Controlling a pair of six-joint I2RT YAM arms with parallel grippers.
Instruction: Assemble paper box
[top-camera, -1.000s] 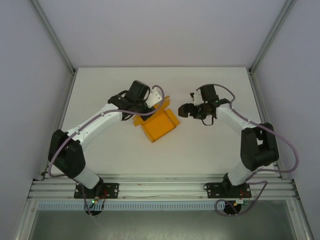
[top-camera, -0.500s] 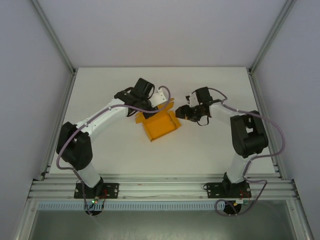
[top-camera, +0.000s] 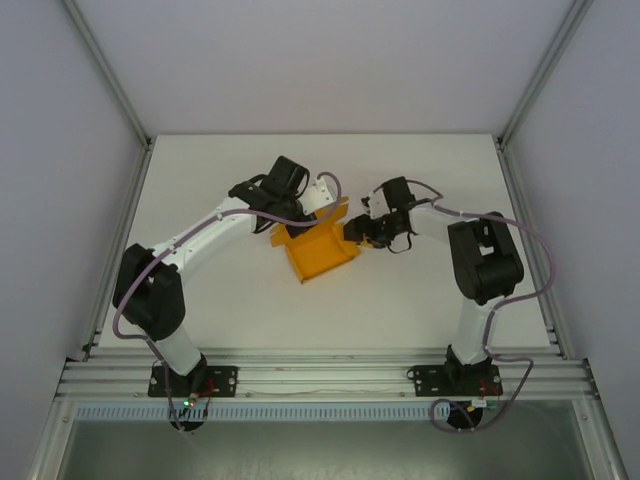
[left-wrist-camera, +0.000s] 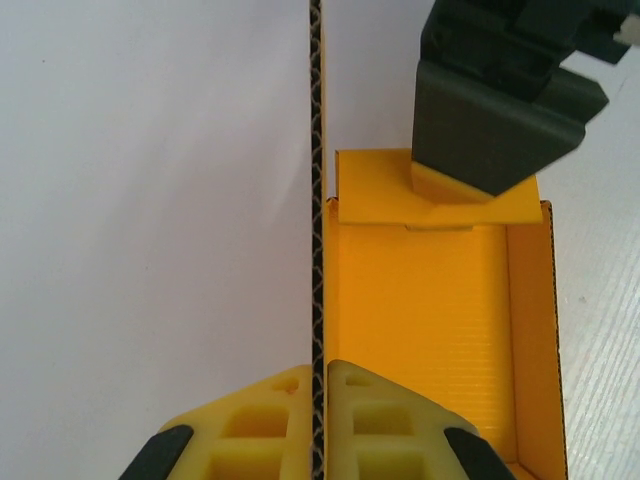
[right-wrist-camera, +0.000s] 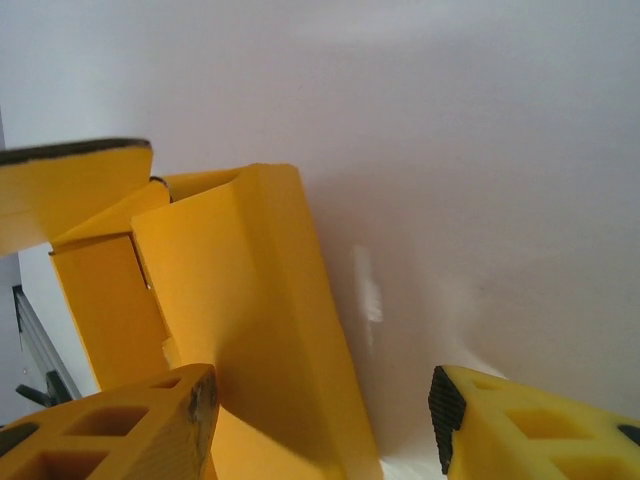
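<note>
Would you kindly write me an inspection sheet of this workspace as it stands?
Surface: white table, no marks seen.
Job's things: orange paper box, partly folded, open on top, near the table's middle.
Clutter: nothing seen.
Grippers: left gripper shut on an upright card wall of the box; right gripper open, at the box's end flap.
Cables: grey-purple cables loop along both arms, off the box.
Surroundings: white enclosure walls; aluminium rail carrying the arm bases.

A lab test cell: white table (top-camera: 400, 300), plain panel walls (top-camera: 320, 60), aluminium frame rails (top-camera: 320, 372) at the edges.
</note>
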